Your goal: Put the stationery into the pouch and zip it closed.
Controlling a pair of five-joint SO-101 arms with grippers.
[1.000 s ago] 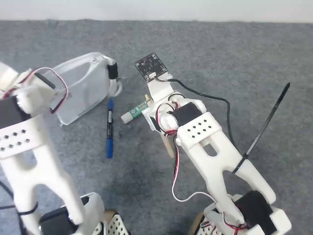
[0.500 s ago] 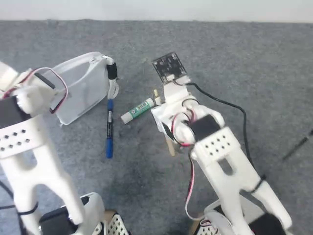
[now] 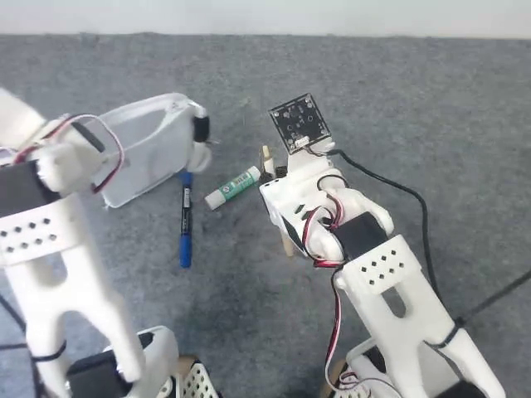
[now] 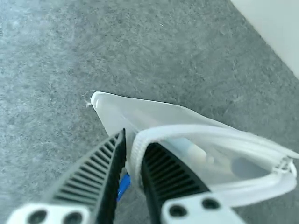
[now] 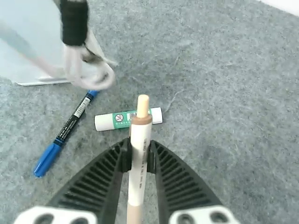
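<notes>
The translucent pouch (image 3: 141, 153) lies at the back left, and my left gripper (image 3: 199, 128) is shut on its white rim (image 4: 140, 144), holding that edge up. A blue pen (image 3: 185, 220) lies on the carpet just in front of the pouch. To its right lies a green-and-white glue stick (image 3: 233, 187). My right gripper (image 5: 138, 144) is shut on a beige pencil (image 5: 139, 130), held above the carpet just right of the glue stick (image 5: 128, 119). The pencil's tip (image 3: 266, 156) points toward the back. The blue pen (image 5: 65, 135) and the pouch (image 5: 28, 51) lie beyond the right gripper.
Grey carpet (image 3: 398, 99) covers the table, with open room at the back right. A white wall edge runs along the back. A black cable (image 3: 390, 182) trails off the right arm. The arm bases (image 3: 124, 365) stand at the front edge.
My right arm has risen a little, keeping the pencil in its grip. The left gripper has shifted slightly right with the pouch rim.
</notes>
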